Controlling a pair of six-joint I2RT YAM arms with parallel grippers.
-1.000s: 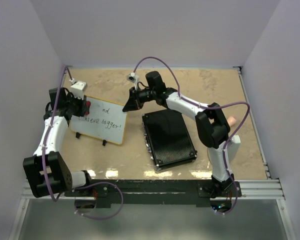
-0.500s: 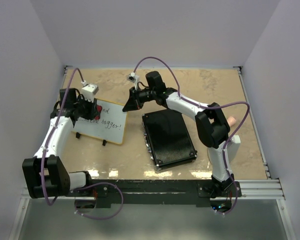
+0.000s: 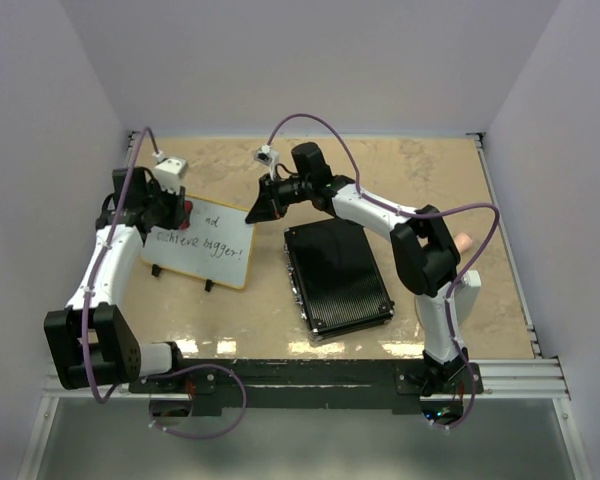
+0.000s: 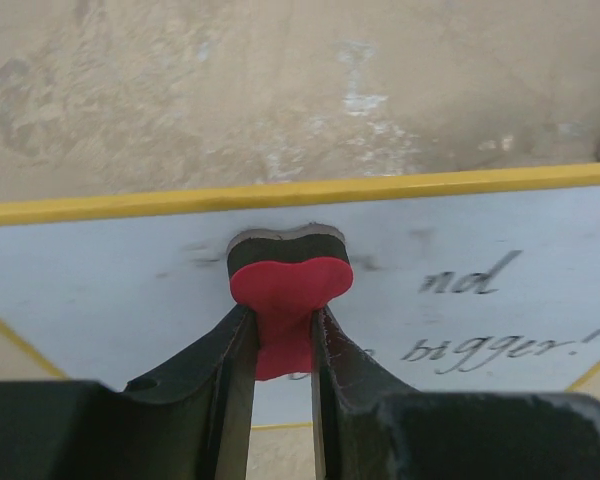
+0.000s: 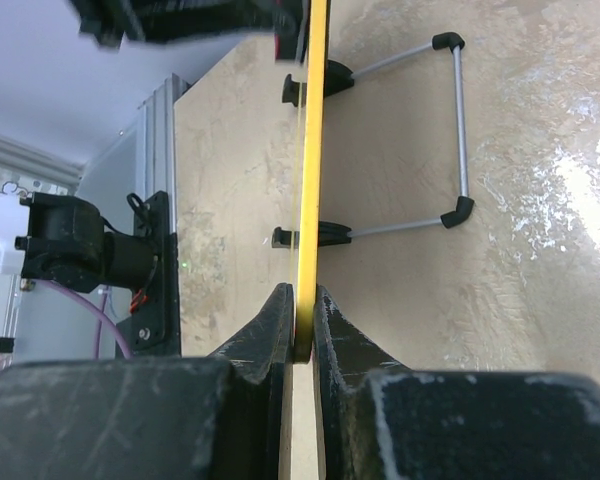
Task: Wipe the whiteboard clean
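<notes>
At far left on the whiteboard, left gripper clamps a red eraser against it. Right gripper pinches its far-right corner

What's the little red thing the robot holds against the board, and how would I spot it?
On the tan table, find the whiteboard standing on the left side. Near its top edge the left gripper pinches a small eraser against the white surface. It is the only bright red thing on the board, heart-shaped with a dark felt face, unlike the big black case nearby.
</notes>
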